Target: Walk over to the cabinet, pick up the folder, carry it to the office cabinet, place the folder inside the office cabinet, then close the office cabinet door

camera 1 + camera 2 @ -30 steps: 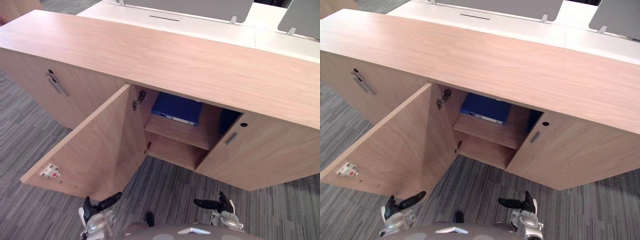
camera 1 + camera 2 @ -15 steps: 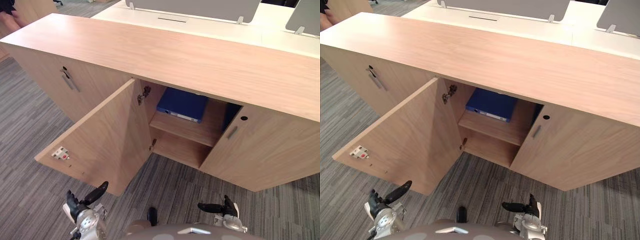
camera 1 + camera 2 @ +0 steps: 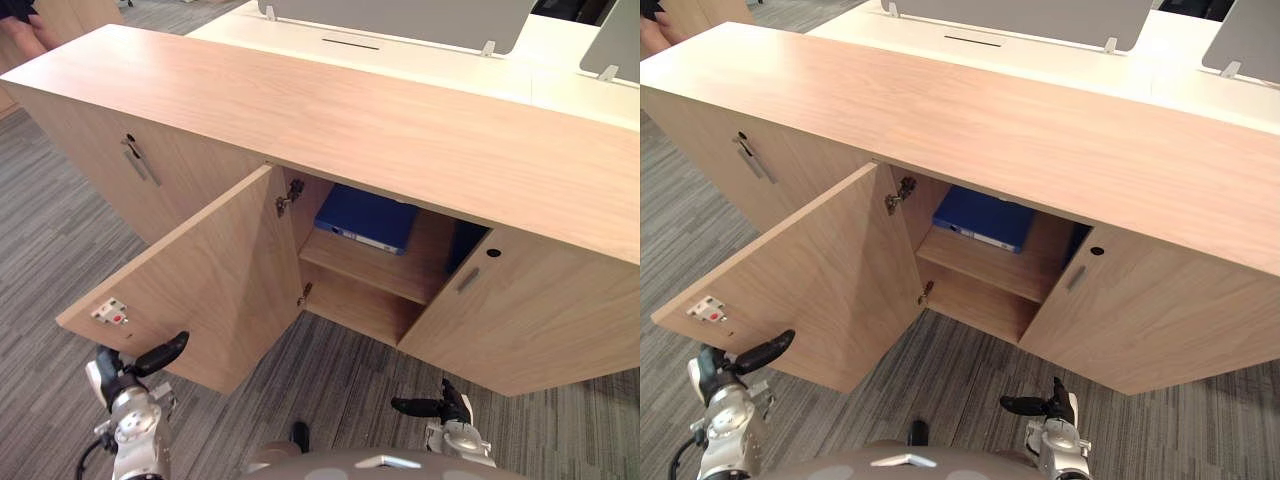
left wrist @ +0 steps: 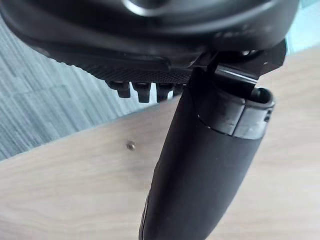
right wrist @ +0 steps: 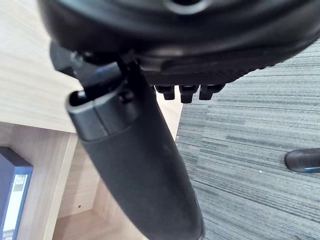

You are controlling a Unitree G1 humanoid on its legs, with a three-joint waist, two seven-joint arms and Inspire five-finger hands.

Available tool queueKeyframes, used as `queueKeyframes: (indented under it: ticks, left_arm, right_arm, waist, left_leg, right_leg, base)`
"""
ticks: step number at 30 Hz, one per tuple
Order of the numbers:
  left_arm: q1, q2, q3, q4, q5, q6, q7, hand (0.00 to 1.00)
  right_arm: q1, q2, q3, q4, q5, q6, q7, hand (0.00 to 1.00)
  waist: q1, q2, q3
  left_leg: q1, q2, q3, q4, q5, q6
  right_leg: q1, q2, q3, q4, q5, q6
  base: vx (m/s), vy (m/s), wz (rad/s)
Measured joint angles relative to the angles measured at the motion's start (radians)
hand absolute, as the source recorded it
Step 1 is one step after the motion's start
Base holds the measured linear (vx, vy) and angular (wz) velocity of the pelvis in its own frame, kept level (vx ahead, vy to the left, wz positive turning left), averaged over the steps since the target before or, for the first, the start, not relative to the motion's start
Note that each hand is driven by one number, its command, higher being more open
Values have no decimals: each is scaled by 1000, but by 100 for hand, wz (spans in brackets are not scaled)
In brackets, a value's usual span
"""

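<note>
Grey carpet (image 3: pixel 340 385); blue folder (image 3: pixel 372 218) lies on office cabinet (image 3: pixel 350 120) shelf. Open door (image 3: pixel 200 290) hangs just beyond left hand (image 3: pixel 130 365), nearer than right hand (image 3: pixel 445 405); both relaxed, empty.

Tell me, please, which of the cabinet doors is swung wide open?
The middle door, swung out over the carpet beside the shelf holding the blue folder; the left door is shut.

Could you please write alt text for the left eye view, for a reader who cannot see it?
A blue folder lies flat on the upper shelf inside a light wood office cabinet whose middle door stands wide open. The robot's left hand hangs near that door's lower edge, the right hand over grey striped carpet.
</note>
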Motion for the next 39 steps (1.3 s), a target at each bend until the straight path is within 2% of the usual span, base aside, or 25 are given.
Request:
queueKeyframes:
  ticks: [2, 4, 7, 10, 14, 18, 24, 31, 37, 39]
  left_arm:
    - [3, 8, -1, -17, -10, 17, -33, 100]
    - [12, 19, 13, -46, 52, 21, -39, 100]
    - [20, 18, 17, -92, -41, -1, -84, 100]
    - [35, 15, 18, -135, -80, -8, -109, 100]
    - [94, -40, -6, -225, -72, -23, -94, 100]
    - [170, -77, -76, -290, -66, -48, -105, 100]
    - [218, -74, -131, -292, -70, -56, -139, 100]
    - [308, -86, -267, -303, -71, -51, -250, 100]
    - [315, -81, -375, -308, -67, -25, -295, 100]
    - [318, -76, -421, -307, -55, 1, -301, 100]
  right_arm:
    - [14, -1, 0, 0, 1, 1, 8, 100]
    - [24, 0, -1, 0, 1, 2, 14, 100]
    - [38, -10, -4, -1, 3, 5, 16, 100]
    - [45, -12, -4, -2, 3, 5, 23, 100]
    - [55, -12, -5, -1, 3, 5, 33, 100]
    - [54, -8, -4, -1, 3, 5, 43, 100]
    - [24, 0, -3, -2, 3, 2, 54, 100]
    - [46, -5, -1, -2, 3, 5, 59, 100]
    - [44, -13, 11, -5, 3, 5, 60, 100]
    - [44, -19, 37, -11, 3, 5, 59, 100]
  waist:
    - [1, 5, -1]
    - [1, 0, -2]
    - [0, 9, -6]
    - [1, 6, -9]
    - [7, -3, -14]
    - [30, -1, -15]
    - [31, 2, -16]
    - [30, 23, -15]
    - [27, 30, -20]
    - [20, 30, -20]
  left_leg:
    - [-9, -2, 4, 0, 4, -5]
    - [-24, -4, 5, 0, 16, -8]
    - [-23, 4, 2, -1, 26, -13]
    - [-26, 7, -5, -1, 27, -13]
    - [-34, -4, -10, 0, 25, -10]
    - [-34, -24, -20, 1, 25, -3]
    - [-21, -26, -21, 0, 25, -2]
    - [-40, -26, -16, 0, 32, 8]
    - [-95, -26, 5, 0, 34, 7]
    - [-97, -27, 28, 0, 33, 8]
  right_leg:
    - [-5, -2, 4, -12, -3, -1]
    - [-12, -3, 7, -28, -16, -5]
    - [-14, 6, 6, -26, -23, -6]
    - [-13, 10, 5, -29, -24, -4]
    - [-13, 0, 1, -35, -23, 7]
    - [-3, -12, -10, -34, -24, 10]
    - [7, -19, -8, -29, -24, 11]
    - [-18, -19, 7, -25, -29, 26]
    - [-80, -19, 40, -20, -28, 30]
    - [-94, -20, 62, -16, -24, 34]
  base:
    - [-154, -6, -7]
    - [-177, -32, -3]
    - [-133, -29, 2]
    - [-45, -13, 5]
    - [37, 8, 7]
    - [66, 10, 14]
    - [-27, 13, 2]
    - [-108, 23, -1]
    - [-29, 29, -5]
    - [36, 20, -27]
